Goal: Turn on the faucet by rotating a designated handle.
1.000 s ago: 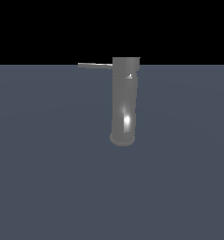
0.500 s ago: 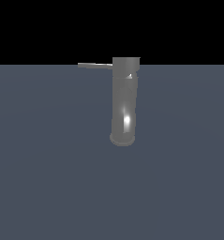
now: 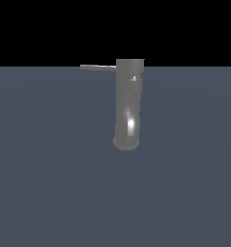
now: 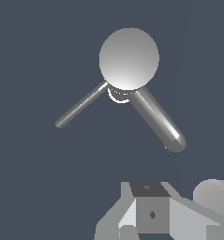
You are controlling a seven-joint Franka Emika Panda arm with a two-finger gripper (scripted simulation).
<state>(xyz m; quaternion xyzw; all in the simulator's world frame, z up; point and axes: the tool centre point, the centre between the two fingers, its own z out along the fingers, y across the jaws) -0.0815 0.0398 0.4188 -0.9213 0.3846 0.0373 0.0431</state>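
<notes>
The faucet (image 3: 129,103) is a tall grey cylinder with a shiny highlight, standing on the dark floor. The handle (image 3: 97,67) is a thin flat bar that sticks out from its top toward the exterior view's left. The wrist view looks down on the faucet's round top (image 4: 129,58), with the thin handle (image 4: 80,105) and a thicker rounded spout (image 4: 158,119) branching from it. My gripper (image 4: 148,190) shows only at the edge of the wrist view. Its fingers look like one block with no gap, and it stands apart from the handle and touches nothing. It is out of the exterior view.
The flat dark grey floor (image 3: 49,183) spreads around the faucet. A rounded grey part of my arm (image 4: 215,197) shows beside the gripper in the wrist view.
</notes>
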